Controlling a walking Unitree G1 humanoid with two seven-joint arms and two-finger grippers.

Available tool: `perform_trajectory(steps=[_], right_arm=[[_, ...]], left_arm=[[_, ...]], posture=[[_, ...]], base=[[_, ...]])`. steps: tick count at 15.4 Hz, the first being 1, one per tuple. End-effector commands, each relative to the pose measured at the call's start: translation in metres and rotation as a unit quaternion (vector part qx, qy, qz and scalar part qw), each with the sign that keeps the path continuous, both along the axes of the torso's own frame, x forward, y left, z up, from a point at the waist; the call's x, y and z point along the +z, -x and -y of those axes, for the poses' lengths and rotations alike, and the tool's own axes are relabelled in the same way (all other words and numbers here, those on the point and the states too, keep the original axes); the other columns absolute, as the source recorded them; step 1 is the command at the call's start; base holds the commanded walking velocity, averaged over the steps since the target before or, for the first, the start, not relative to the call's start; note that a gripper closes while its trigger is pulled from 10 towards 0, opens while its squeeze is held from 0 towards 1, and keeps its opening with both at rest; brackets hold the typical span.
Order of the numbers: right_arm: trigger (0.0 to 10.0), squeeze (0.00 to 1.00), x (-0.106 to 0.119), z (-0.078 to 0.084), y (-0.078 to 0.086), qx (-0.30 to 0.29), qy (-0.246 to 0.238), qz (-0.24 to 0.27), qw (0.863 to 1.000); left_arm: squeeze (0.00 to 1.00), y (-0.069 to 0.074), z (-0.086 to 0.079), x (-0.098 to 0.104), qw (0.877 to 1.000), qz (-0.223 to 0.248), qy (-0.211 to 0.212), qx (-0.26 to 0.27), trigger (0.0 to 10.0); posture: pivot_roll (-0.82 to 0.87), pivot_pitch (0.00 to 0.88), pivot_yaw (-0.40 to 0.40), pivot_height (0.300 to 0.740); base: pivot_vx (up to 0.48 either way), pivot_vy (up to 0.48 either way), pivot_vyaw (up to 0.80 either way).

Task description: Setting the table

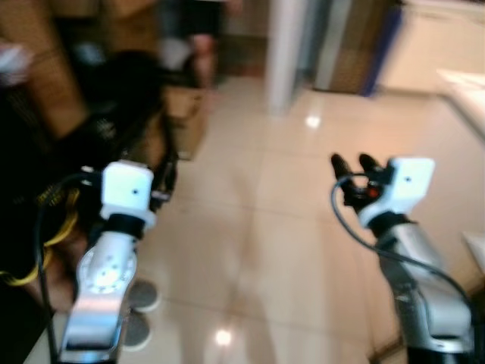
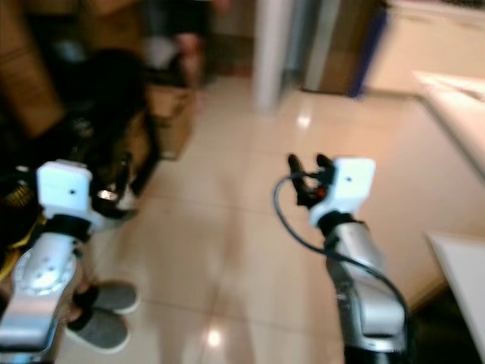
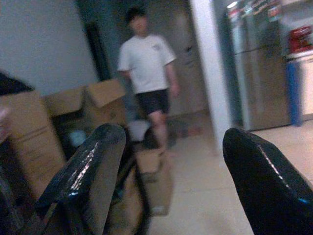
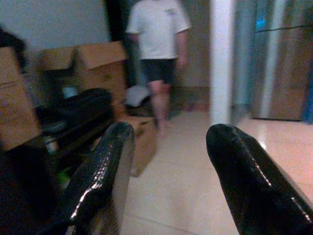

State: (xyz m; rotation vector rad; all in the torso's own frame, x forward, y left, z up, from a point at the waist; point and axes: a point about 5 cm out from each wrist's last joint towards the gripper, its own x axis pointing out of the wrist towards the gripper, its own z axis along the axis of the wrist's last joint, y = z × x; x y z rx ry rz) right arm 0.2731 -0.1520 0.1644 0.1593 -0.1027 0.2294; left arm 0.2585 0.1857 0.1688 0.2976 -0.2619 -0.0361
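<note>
Currently, your inventory reads as follows.

Left end effector [image 3: 166, 181]: raised before you over the tiled floor [image 1: 258, 250]. Your left wrist view shows its two black fingers [image 3: 83, 181] spread well apart, released, nothing between them.

Right end effector [image 4: 171, 181]: also raised, beside the left one and apart from it. Fingers [image 4: 244, 181] spread wide, released, nothing between them. A black cable [image 1: 356, 235] loops from its white wrist housing down along the silver arm.

Person [image 3: 149, 73]: white T-shirt, dark shorts, standing well ahead of both end effectors on the far side of the floor, near a white pillar [image 4: 221, 58].

Cardboard boxes [image 4: 93, 63]: stacked ahead of your end effectors, against the wall beside the person. One smaller box [image 4: 142, 139] sits on the floor near the person's feet.

Dark bulky item [image 4: 78, 115]: black, ahead of the left end effector, in front of the boxes; too blurred for you to identify.

Refrigerator [image 3: 257, 73]: steel-coloured, beyond the pillar, well away from both end effectors.

Grey slippers [image 2: 106, 315]: a pair on the floor beneath the left arm.

Pale surface [image 2: 455, 98]: runs along the far side of the right end effector; edge blurred. No tableware can be made out on it, so you cannot tell where the table things are.
</note>
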Motion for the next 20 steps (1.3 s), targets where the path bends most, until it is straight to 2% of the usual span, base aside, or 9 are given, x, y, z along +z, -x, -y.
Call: perform_trajectory(steps=[1, 5, 8, 9, 11, 13, 14, 17, 20], right_arm=[[10.0, 0.0, 0.006, 0.003, 0.0, -0.003, 0.01, 0.009, 1.0], [10.0, 0.0, 0.005, -0.004, 0.001, 0.01, 0.016, 0.005, 1.0], [10.0, 0.0, 0.001, -0.006, 0.004, 0.02, 0.025, -0.006, 0.999], [10.0, 0.0, 0.0, -0.006, 0.003, 0.014, 0.006, -0.01, 1.0], [10.0, 0.0, 0.005, -0.011, 0.002, 0.016, 0.006, -0.001, 1.0], [10.0, 0.0, 0.006, -0.007, 0.003, 0.014, 0.0, -0.003, 1.0], [10.0, 0.0, 0.004, -0.003, 0.002, 0.006, -0.007, -0.005, 1.0], [10.0, 0.0, 0.006, -0.013, -0.002, 0.014, -0.017, -0.002, 1.0], [10.0, 0.0, 0.004, -0.008, -0.005, -0.007, -0.022, -0.005, 1.0]], left_arm=[[0.0, -0.002, 0.002, 0.004, 1.0, 0.007, 0.003, -0.002, 10.0], [0.0, 0.001, 0.002, 0.001, 1.0, 0.002, 0.004, -0.002, 10.0], [0.0, 0.007, 0.005, -0.003, 1.0, -0.006, 0.003, -0.003, 10.0], [0.0, 0.007, 0.002, 0.001, 1.0, -0.002, 0.002, -0.001, 10.0], [0.0, 0.0, -0.002, 0.0, 1.0, -0.001, 0.007, 0.001, 10.0], [0.0, -0.001, 0.001, 0.0, 1.0, -0.002, 0.003, -0.006, 10.0], [0.0, 0.0, 0.002, 0.001, 1.0, 0.0, 0.003, -0.006, 10.0], [0.0, -0.004, -0.002, 0.003, 1.0, 0.007, 0.009, 0.004, 10.0], [0.0, -0.003, -0.002, 0.003, 1.0, 0.007, 0.009, 0.003, 10.0]], posture=[[-0.04, 0.0, -0.009, 0.74], [-0.04, 0.0, -0.014, 0.74], [-0.02, 0.0, -0.024, 0.74], [-0.01, 0.0, -0.02, 0.74], [-0.05, 0.0, -0.006, 0.74], [-0.04, 0.0, 0.0, 0.74], [-0.03, 0.0, -0.005, 0.74], [-0.02, 0.0, -0.013, 0.74], [-0.01, 0.0, -0.009, 0.74]], base=[[0.461, 0.0, 0.0], [0.463, 0.0, 0.0], [0.464, 0.0, 0.71], [0.465, 0.0, 0.0], [0.463, 0.0, 0.0], [0.463, 0.0, 0.0], [0.469, 0.0, -0.8], [0.474, 0.0, -0.8], [0.48, 0.0, -0.8]])
